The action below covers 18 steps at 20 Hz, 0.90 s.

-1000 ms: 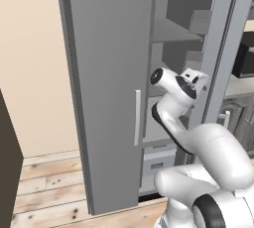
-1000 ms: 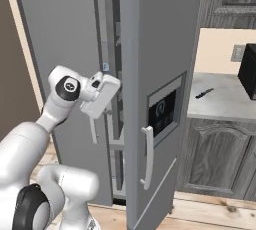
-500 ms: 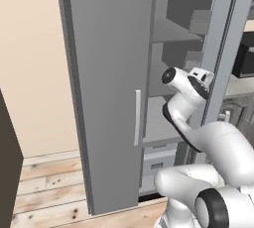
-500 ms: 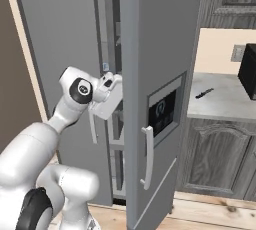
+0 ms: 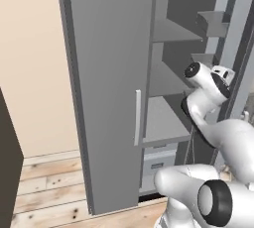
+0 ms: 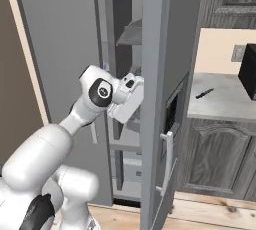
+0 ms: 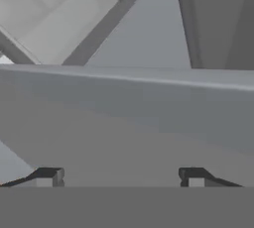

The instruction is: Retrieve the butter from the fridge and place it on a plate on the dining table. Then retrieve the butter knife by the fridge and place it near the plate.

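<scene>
The fridge [image 5: 106,73] stands open, with bare grey shelves [image 5: 163,118] and drawers low inside. My arm reaches into it at mid height. The gripper [image 7: 121,177] is open with nothing between its fingertips, and it faces the right door's grey inner edge [image 7: 129,81] close ahead. The white hand [image 6: 127,96] sits right beside the inner edge of the fridge's right door [image 6: 162,49], which carries the dark dispenser panel. The butter knife [image 6: 204,94] lies on the small marbled counter [image 6: 225,101] right of the fridge. The butter, the plate and the dining table are out of view.
Dark wood-grain cabinets [image 6: 220,164] stand under and above the counter, with a black appliance [image 6: 248,71] at its right end. The fridge's left door [image 5: 136,118] with its pale bar handle stands at the left of the opening. Wooden floor [image 5: 44,187] lies in front.
My hand has moved right and deeper into the fridge, towards the right door. That door has swung a little wider. The base has not moved.
</scene>
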Tool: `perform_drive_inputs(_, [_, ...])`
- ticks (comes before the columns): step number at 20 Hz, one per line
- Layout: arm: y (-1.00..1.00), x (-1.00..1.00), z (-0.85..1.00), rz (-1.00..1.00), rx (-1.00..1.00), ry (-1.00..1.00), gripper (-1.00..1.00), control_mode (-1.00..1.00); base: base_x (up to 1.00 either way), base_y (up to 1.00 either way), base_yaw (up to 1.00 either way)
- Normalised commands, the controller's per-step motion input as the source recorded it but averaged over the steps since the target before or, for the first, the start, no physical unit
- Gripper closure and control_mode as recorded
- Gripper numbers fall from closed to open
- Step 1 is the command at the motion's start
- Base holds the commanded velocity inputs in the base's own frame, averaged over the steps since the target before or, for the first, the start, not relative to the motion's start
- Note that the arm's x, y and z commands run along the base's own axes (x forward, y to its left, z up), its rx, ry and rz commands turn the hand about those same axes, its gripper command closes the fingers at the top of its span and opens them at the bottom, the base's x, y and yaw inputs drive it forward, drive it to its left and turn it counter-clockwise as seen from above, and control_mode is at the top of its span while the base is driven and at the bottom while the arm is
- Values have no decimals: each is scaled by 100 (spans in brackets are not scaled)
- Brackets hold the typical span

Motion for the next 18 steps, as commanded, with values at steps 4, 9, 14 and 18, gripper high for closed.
perform_drive_inputs(4, [-100,-72,5,3,27,0,-100,-100,0,0,0])
perform_drive_inputs(9, [20,-78,23,2,6,-10,-100,-100,0,0,0])
perform_drive_inputs(14, [100,-17,24,0,21,-9,-100,-100,0,0,0])
perform_drive_inputs(18, [86,6,0,-16,73,-22,-100,-100,0,0,0])
